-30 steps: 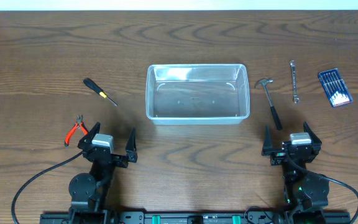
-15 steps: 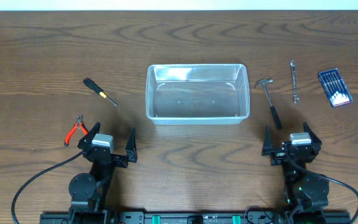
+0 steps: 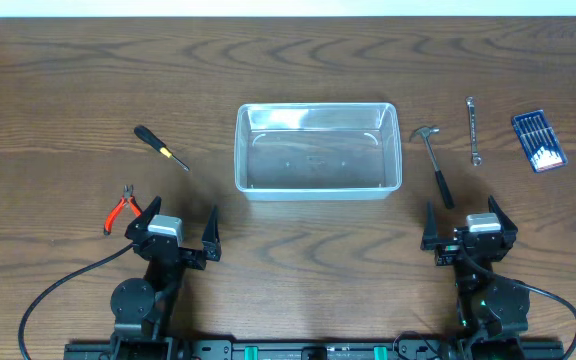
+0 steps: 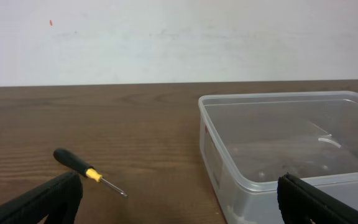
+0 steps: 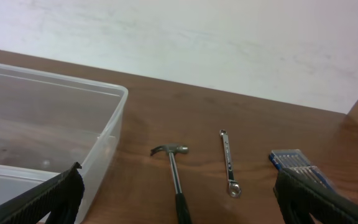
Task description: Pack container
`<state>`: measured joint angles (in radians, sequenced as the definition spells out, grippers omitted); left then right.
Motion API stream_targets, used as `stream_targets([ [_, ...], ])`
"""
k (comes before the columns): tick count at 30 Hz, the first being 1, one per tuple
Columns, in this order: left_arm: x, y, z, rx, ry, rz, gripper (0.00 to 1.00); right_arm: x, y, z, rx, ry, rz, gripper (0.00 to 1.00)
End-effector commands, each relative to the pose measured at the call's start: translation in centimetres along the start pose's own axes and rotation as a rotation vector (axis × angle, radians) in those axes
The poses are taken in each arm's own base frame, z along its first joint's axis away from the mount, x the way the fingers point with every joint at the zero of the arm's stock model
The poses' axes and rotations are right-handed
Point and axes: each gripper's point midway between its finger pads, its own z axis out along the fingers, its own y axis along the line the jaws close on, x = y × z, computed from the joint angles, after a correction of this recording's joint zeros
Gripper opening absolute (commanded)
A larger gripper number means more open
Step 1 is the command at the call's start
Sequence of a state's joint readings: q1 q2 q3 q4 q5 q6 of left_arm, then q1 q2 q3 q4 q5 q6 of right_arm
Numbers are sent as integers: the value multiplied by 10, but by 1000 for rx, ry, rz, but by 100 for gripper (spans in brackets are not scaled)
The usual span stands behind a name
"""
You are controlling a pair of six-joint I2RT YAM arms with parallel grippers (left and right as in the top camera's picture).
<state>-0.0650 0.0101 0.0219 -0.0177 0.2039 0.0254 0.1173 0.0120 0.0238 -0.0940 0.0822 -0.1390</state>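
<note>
**Desk:** Where does the container stand?

**Photographer:** The clear container (image 3: 318, 190) sits upright at mid-worktop (image 3: 68, 80), long side facing the arms, and it is empty. It lies ahead of both arms, between them and well apart from each.

**Desk:** And the claws?

**Photographer:** The left claw (image 3: 183, 210) is spread wide and holds nothing, raised at the near edge. The right claw (image 3: 461, 208) is the same: fingers wide, nothing between them.

**Desk:** The tools?

**Photographer:** All of them lie on the wood outside the container. To its left is a black-handled screwdriver (image 3: 160, 147), with red pliers (image 3: 120, 210) just beside the left claw. To its right is a hammer (image 3: 435, 160), its handle pointing toward the right claw. Beyond it come a wrench (image 3: 473, 130) and then a blue bit case (image 3: 539, 140), farthest right.
</note>
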Motion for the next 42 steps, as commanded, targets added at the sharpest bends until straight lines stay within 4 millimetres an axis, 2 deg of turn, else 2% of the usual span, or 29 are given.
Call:
stream_targets([
  [1, 14, -3, 1, 24, 40, -11, 98, -2, -7, 0, 39, -10, 1, 99],
  [3, 7, -3, 1, 24, 9, 4, 98, 2, -7, 0, 43, 5, 20, 99],
  [5, 9, -3, 1, 24, 17, 3, 98, 4, -6, 1, 40, 14, 73, 99],
  [10, 12, 2, 1, -4, 30, -18, 98, 15, -5, 4, 44, 57, 373, 99],
  [12, 14, 2, 1, -6, 38, -92, 98, 8, -1, 5, 20, 32, 513, 99],
  [14, 13, 2, 0, -8, 45, -159, 98, -15, 4, 6, -37, -48, 545, 99],
  [16, 7, 2, -1, -13, 44, -169, 98, -40, -2, 4, -40, -131, 550, 99],
  [20, -28, 10, -5, -65, 10, -164, 98, -92, -20, -1, 9, -194, 457, 99],
  [21, -39, 10, -6, -70, 18, -165, 98, -108, -24, -1, 22, -183, 401, 99],
  [24, -55, 9, -7, -79, 90, -174, 98, -136, -31, 6, 46, -95, 264, 99],
  [27, -66, 9, -3, -92, 205, -189, 98, -147, -37, 23, 55, 97, 128, 99],
  [30, -76, 9, 2, -103, 295, -199, 98, -142, -44, 44, 58, 326, 96, 99],
  [32, -83, 10, 7, -107, 338, -204, 98, -131, -48, 57, 52, 490, 100, 99],
  [37, -91, 11, 16, -115, 409, -213, 98, -83, -57, 87, 43, 902, 104, 99],
  [42, -81, 11, 14, -122, 469, -219, 98, -48, -42, 118, -53, 1078, 122, 99],
])
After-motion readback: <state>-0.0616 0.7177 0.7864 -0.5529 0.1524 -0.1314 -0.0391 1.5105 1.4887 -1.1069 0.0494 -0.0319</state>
